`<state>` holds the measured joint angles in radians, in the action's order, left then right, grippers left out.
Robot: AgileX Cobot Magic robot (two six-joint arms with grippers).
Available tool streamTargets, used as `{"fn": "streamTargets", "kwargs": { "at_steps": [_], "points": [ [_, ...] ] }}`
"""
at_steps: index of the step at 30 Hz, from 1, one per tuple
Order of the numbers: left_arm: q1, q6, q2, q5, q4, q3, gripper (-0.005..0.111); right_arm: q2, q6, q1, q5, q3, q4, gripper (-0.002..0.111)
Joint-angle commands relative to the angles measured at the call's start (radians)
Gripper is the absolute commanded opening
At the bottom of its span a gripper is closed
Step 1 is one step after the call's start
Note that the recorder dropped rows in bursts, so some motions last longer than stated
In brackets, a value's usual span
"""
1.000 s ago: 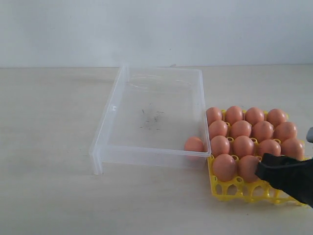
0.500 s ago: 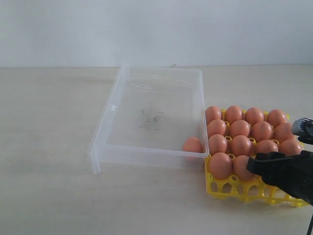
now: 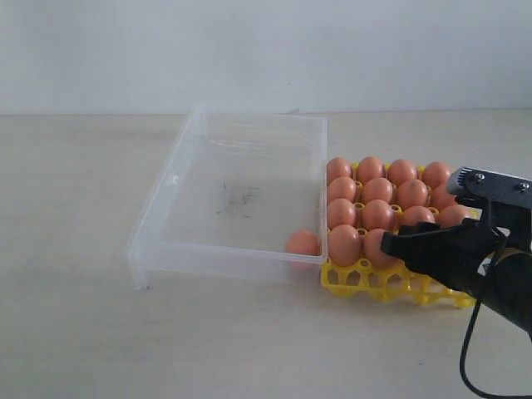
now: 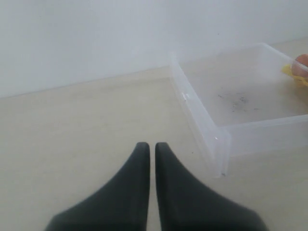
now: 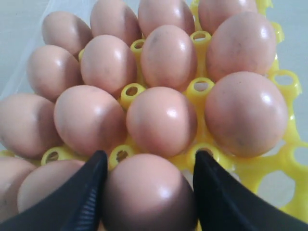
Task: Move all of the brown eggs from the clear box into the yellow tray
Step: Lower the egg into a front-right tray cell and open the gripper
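Right wrist view shows the right hand (image 5: 151, 159) clamped on a brown egg (image 5: 147, 197), bottom centre, over the yellow tray (image 5: 284, 144); released off-cell, it could roll off. Meanwhile the left hand (image 4: 150, 147) is pressed together.

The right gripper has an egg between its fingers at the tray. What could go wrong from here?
1. The right gripper clamps the held egg among close neighbour eggs; opening or lifting could knock them.
2. The last egg lies in a corner of the clear box, beside the yellow tray; a finger may hit the wall.
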<state>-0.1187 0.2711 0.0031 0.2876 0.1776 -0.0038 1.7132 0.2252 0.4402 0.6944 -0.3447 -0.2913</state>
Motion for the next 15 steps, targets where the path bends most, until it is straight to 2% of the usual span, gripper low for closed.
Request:
{"fn": "streamTargets", "kwargs": {
  "at_steps": [1,6,8,10,15],
  "points": [
    [-0.006,0.000,-0.003,-0.002,-0.002,0.004,0.004,0.043,0.008,-0.003,-0.043,0.015,0.046,0.000],
    [-0.006,0.000,-0.003,-0.002,-0.002,0.004,0.004,0.043,0.036,-0.003,-0.030,0.031,0.083,0.000],
    [-0.006,0.000,-0.003,-0.002,-0.002,0.004,0.004,0.043,0.038,-0.003,-0.032,0.031,0.119,0.004],
    [-0.006,0.000,-0.003,-0.002,-0.002,0.004,0.004,0.043,0.038,-0.003,-0.022,0.031,0.135,0.014],
    [-0.006,0.000,-0.003,-0.002,-0.002,0.004,0.004,0.043,0.047,-0.003,-0.014,0.031,0.140,0.049]
  ]
}}
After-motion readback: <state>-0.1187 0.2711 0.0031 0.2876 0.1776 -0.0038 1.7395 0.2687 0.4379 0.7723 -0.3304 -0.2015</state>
